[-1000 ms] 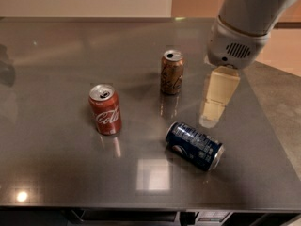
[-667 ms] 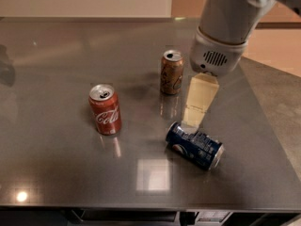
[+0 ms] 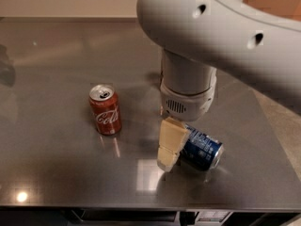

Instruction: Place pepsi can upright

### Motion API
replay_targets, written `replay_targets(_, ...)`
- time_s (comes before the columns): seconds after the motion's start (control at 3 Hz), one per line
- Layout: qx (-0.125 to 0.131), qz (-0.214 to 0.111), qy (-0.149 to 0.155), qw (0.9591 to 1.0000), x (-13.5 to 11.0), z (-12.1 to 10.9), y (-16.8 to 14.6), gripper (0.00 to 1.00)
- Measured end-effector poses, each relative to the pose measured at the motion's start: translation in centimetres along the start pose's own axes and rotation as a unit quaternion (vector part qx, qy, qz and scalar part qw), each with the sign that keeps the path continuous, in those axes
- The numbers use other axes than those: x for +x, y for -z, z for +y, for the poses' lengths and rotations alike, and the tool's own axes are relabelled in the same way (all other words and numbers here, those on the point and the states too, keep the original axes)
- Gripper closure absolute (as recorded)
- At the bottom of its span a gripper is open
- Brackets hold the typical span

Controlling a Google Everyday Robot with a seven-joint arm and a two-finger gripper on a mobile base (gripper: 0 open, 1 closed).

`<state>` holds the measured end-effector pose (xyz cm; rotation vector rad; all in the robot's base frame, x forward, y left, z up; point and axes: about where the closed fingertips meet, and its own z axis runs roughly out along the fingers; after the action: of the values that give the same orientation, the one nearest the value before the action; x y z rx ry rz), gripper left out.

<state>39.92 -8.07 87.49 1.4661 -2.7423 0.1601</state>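
The pepsi can (image 3: 203,149) is dark blue with white print and a silver end. It lies on its side on the grey metal table (image 3: 56,173), at the front right. My gripper (image 3: 172,147) hangs from the big white arm (image 3: 207,36) and is down at the can's left end, touching or almost touching it. Part of the can is hidden behind the gripper.
A red Coca-Cola can (image 3: 105,109) stands upright to the left of the gripper. The white arm covers the middle and back right of the table and hides whatever stands there. The table's front edge (image 3: 141,207) runs close below the pepsi can.
The arm has swung left and down towards the camera. The gripper has come from above and behind the pepsi can down to its left end. The brown can is now hidden behind the arm.
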Motion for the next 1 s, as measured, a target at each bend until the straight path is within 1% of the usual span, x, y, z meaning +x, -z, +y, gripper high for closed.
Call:
replay_targets(0.33,0.004,0.017,-0.011,0.9998,0.5,0.7,-1.1,0.0)
replay_targets(0.67,-0.017,0.018,-0.021,0.9995,0.4,1.6,-2.8,0.0)
replay_targets(1.0,-0.035,0.015,-0.029,0.9988,0.1,1.6,-3.8,0.18)
